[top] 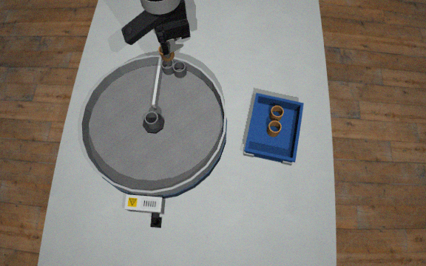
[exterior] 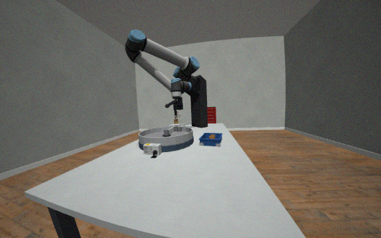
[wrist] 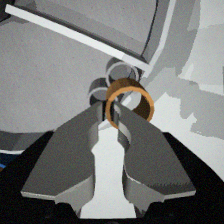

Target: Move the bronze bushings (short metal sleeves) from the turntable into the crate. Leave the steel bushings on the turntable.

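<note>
My gripper (top: 166,51) (exterior: 176,118) (wrist: 107,102) is shut on the wall of a bronze bushing (top: 170,57) (exterior: 176,121) (wrist: 122,85), which hangs at the fingertips above the far rim of the turntable (top: 124,148) (exterior: 177,141). Two steel bushings stand side by side inside that rim, one steel bushing (top: 179,74) to the right of the other steel bushing (top: 168,72); both also show in the wrist view, partly behind the held one. The blue crate (top: 291,149) (exterior: 211,143) holds one bronze bushing (top: 276,118) and, just nearer, another bronze bushing (top: 273,134).
A thin white guide bar (top: 156,83) (wrist: 75,37) runs from near the turntable's hub (top: 153,128) to its far rim, close beside the steel bushings. The raised rim lies between the hub and the crate. A white control box (top: 143,203) (exterior: 152,149) sits at the turntable's near side.
</note>
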Action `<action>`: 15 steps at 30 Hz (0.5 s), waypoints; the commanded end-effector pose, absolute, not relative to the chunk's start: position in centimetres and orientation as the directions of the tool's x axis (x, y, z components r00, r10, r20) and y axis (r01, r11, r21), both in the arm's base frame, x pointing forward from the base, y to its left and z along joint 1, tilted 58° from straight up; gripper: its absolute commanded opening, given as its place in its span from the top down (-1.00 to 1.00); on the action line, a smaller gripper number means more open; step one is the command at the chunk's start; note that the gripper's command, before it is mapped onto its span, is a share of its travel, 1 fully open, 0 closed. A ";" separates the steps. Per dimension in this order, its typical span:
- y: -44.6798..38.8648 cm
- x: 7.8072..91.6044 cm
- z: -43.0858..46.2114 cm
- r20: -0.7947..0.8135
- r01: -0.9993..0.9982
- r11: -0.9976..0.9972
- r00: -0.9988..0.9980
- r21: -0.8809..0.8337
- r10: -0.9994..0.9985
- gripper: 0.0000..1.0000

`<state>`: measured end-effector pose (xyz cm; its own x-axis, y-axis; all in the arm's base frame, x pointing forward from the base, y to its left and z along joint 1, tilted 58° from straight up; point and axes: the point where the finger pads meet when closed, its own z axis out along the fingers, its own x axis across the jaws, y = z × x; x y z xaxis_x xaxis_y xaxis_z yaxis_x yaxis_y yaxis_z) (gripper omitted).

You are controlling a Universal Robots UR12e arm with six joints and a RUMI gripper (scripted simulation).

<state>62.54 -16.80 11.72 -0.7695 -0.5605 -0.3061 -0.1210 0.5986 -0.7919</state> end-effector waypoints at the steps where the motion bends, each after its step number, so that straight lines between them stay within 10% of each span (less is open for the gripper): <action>1: -16.4 63.0 11.7 -0.307 -0.121 0.598 -0.768 -0.792 -0.562 1.00; 15: -12.9 65.5 10.9 -0.307 -0.121 0.598 -0.768 -0.792 -0.562 1.00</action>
